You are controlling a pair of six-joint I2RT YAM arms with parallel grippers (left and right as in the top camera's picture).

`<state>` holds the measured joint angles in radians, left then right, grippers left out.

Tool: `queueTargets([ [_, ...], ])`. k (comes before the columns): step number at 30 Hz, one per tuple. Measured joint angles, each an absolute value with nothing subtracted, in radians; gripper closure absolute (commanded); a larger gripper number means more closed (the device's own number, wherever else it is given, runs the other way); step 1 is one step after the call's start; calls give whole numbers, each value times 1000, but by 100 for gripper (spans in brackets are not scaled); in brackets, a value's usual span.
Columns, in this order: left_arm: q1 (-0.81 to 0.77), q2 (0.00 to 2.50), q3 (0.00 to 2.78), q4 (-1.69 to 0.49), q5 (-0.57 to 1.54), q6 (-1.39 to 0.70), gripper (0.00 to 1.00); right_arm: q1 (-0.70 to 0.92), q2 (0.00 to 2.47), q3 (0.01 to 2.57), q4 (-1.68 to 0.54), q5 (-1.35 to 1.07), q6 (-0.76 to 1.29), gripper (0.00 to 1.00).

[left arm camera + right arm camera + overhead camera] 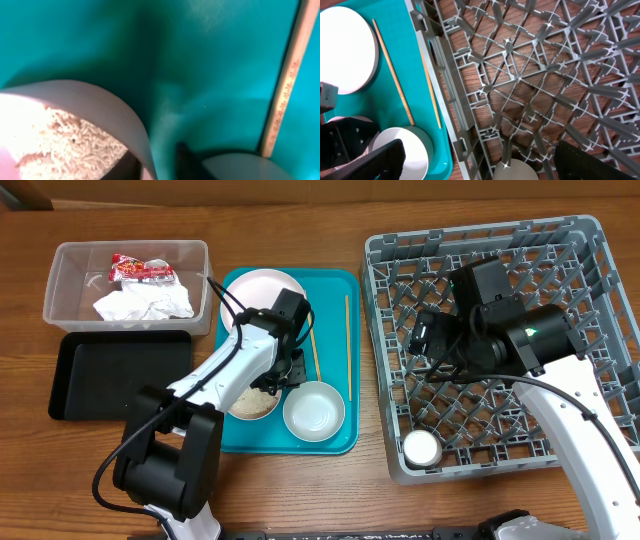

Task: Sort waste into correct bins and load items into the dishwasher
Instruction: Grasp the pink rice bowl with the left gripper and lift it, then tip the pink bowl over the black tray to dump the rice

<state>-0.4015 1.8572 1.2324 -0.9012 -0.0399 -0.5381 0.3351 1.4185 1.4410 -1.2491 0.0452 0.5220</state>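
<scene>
Wooden table [320, 220]: on the teal tray [335, 290] our left gripper [282, 378] straddles the rim of the rice bowl [250, 402]; whether it pinches, we cannot tell. We should clamp firmly and lift level, spilling nothing.

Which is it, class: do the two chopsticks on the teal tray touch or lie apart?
Apart. The right wrist view shows a strip of bare teal tray between the chopstick by the plate and the chopstick by the rack.

- flat tray [330, 320] was teal
- dish rack [377, 350] was grey, lattice pattern
- wrapper [140, 272] was red and white
- napkin [145, 304] was white
- shallow bin [120, 375] was plain black
</scene>
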Motion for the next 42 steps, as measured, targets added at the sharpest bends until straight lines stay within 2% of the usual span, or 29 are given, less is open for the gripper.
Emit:
queueTargets([
  [7, -400, 1855, 1236, -934, -56, -547, 96, 335, 1419, 1441, -1249, 45, 520, 3],
  [11, -399, 1856, 1309, -1087, -53, -540, 96, 335, 1419, 1441, -1250, 46, 519, 3],
  [16, -363, 1848, 1528, -1287, -19, -474, 96, 334, 1419, 1441, -1250, 51, 519, 3],
  [19, -273, 1783, 1596, -1314, 49, -388, 96, 334, 1419, 1441, -1250, 52, 519, 3],
  [26, 92, 1700, 1591, -1370, 288, -141, 96, 334, 1419, 1441, -1248, 52, 519, 3],
  [33, 500, 1703, 1408, -1198, 637, 68, 96, 334, 1419, 1441, -1248, 50, 519, 3],
  [42, 830, 1750, 1204, -951, 1146, 113, 96, 334, 1419, 1441, -1246, 49, 519, 3],
])
